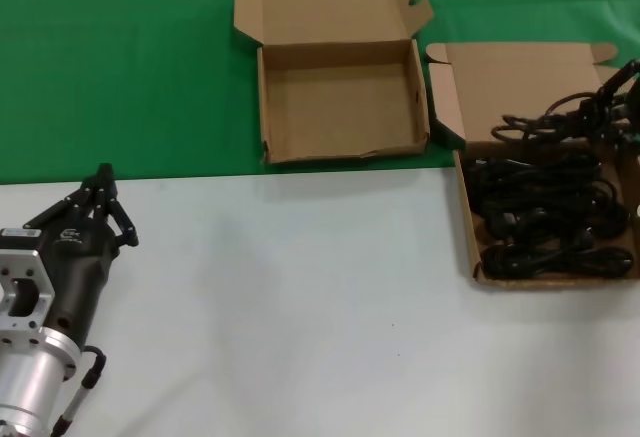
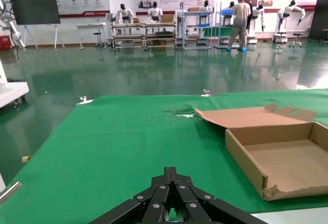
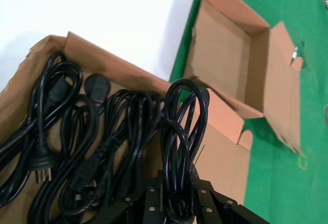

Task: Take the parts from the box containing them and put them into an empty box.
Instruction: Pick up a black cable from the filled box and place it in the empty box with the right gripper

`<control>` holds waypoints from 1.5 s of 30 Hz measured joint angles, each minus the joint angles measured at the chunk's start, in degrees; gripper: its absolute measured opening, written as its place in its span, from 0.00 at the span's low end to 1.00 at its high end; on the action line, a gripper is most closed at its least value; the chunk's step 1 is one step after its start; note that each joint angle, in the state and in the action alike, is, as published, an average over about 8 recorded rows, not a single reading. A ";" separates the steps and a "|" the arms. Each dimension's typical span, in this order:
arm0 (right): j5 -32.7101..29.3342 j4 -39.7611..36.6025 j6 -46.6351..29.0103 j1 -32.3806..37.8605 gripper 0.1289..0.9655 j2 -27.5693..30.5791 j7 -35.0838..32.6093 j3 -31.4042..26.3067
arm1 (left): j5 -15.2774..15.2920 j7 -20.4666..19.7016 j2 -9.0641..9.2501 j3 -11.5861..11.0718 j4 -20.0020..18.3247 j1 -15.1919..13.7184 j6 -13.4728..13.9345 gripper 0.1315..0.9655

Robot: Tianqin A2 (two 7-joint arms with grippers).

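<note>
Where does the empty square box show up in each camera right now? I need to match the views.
Head view: empty box at top centre on the green cloth, lid folded back.
Left wrist view: it sits at the right edge, beyond the left gripper.
Right wrist view: upper right, past the cord held by the right gripper.
Shared landmark: the green cloth under the box.

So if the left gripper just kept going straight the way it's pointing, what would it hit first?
Probably nothing soon. The left gripper points out over the green cloth, and the squarer brown cardboard box sits off to one side of that line. Its way looks free to the cloth's far edge, though depth is hard to judge.
</note>
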 joint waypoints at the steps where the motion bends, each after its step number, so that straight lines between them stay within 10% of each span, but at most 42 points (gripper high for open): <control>1: -0.05 1.05 -0.28 -0.11 0.11 0.18 1.07 -0.06 | 0.00 0.00 0.00 0.00 0.00 0.00 0.00 0.01; 21: 1.26 15.58 3.72 -3.88 0.11 -7.41 15.89 -0.01 | 0.00 0.00 0.00 0.00 0.00 0.00 0.00 0.01; 45: 5.62 -6.57 24.44 -0.03 0.11 -29.15 4.46 -1.77 | 0.00 0.00 0.00 0.00 0.00 0.00 0.00 0.01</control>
